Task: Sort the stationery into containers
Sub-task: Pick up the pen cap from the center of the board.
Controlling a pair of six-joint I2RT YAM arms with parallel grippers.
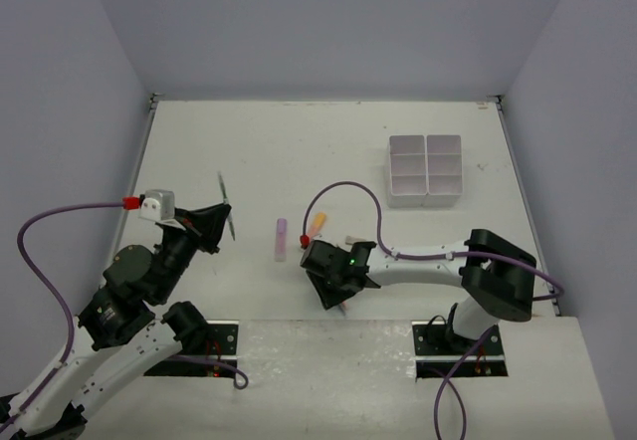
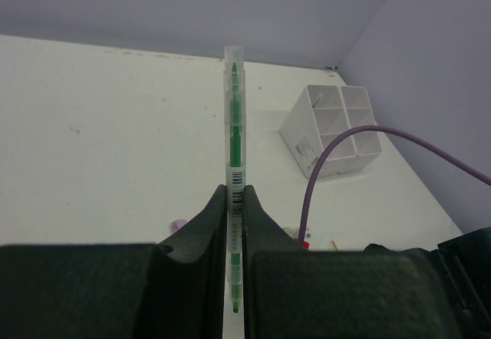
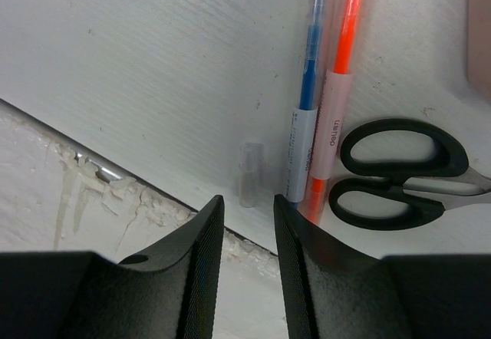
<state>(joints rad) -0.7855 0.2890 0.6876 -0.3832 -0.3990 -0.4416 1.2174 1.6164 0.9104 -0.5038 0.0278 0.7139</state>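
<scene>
At the left, we log the left gripper (image 2: 234, 201) clamped on a green pen (image 2: 233, 124), raised off the table (image 1: 199, 131). Mid-table: lilac highlighter (image 1: 281, 239), orange highlighter (image 1: 317, 225) just right of it. Near edge: right gripper (image 3: 247, 208), fingers (image 3: 199, 262) slightly apart, empty, facing a clear cap (image 3: 249, 174) beside blue pen (image 3: 307, 86), orange pen (image 3: 345, 47), scissors (image 3: 403, 174). Far right: white organiser box (image 1: 426, 198).

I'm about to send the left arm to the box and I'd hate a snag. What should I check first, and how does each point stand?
1. The green pen clamped in the left gripper: ok.
2. The organiser box upright, compartments open on top: ok.
3. Way to the box free: not ok, the purple cable arcs in front of it.
4. The right gripper empty: ok, open, nothing between its fingers.
5. Pen's lower end clear of the table: cannot tell.
</scene>
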